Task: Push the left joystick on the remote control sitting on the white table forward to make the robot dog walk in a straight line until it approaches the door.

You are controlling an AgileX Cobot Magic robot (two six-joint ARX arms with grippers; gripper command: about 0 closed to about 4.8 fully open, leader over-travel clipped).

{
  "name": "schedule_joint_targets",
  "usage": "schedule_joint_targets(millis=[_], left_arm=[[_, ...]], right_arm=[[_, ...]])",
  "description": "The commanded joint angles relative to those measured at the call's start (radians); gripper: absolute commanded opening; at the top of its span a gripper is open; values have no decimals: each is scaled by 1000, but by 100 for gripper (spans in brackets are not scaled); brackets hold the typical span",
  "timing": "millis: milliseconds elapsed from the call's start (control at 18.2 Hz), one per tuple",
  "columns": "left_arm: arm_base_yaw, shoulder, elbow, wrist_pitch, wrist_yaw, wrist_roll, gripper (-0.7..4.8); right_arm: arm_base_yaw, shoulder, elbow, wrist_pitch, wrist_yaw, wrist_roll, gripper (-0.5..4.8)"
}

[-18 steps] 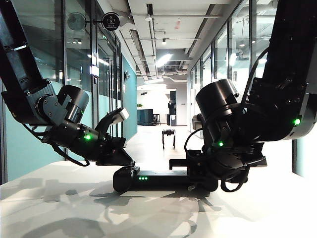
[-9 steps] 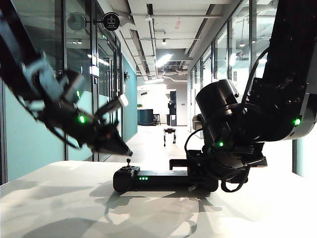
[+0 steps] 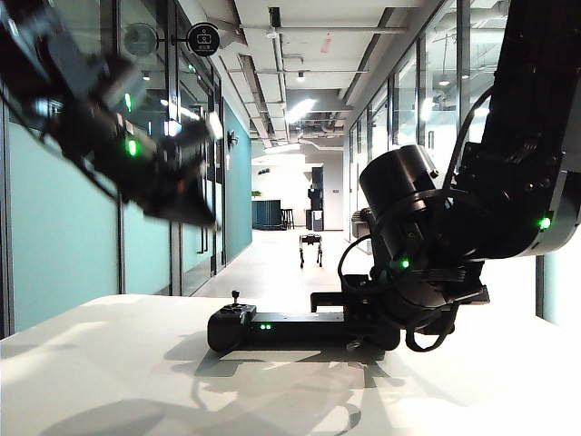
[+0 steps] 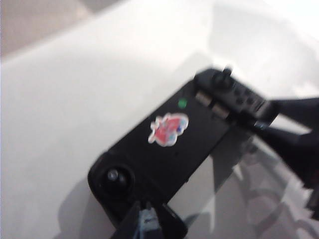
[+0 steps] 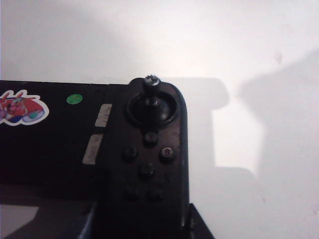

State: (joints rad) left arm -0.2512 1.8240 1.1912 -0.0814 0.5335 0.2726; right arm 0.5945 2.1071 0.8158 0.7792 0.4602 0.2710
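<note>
Remote control (image 3: 272, 327) lies flat on the white table (image 3: 109, 381); its left joystick (image 3: 236, 297) looks small, stiff, springy, so nudge the tip only. Left gripper (image 3: 195, 204) hangs above it, jaws shut. Right gripper (image 3: 349, 322) sits at the remote's other end, can't tell if clamped; robot dog (image 3: 310, 247) is down the hallway.

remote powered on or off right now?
On. The remote control on the white table shows lit green LEDs on its front edge, and a round green sticker sits beside its red logo.

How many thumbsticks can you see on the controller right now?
2. The left joystick sits at the remote control's left handle end, under the raised left gripper; the right thumbstick stands at the end beside the right gripper.
</note>
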Motion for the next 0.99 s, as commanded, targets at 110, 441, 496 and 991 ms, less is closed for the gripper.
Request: schedule_joint_targets(millis=[110, 441, 496, 991], left_arm=[[-1, -74, 4, -16, 1, 0, -6], [-1, -119, 4, -83, 1, 0, -6], [-1, -125, 4, -90, 1, 0, -6], [-1, -235, 3, -114, -114, -76, -6]], right_arm=[[2, -4, 3, 9, -18, -14, 311], [29, -50, 1, -63, -6, -26, 311], [34, -67, 0, -89, -4, -37, 310], [41, -173, -103, -103, 20, -36, 167]])
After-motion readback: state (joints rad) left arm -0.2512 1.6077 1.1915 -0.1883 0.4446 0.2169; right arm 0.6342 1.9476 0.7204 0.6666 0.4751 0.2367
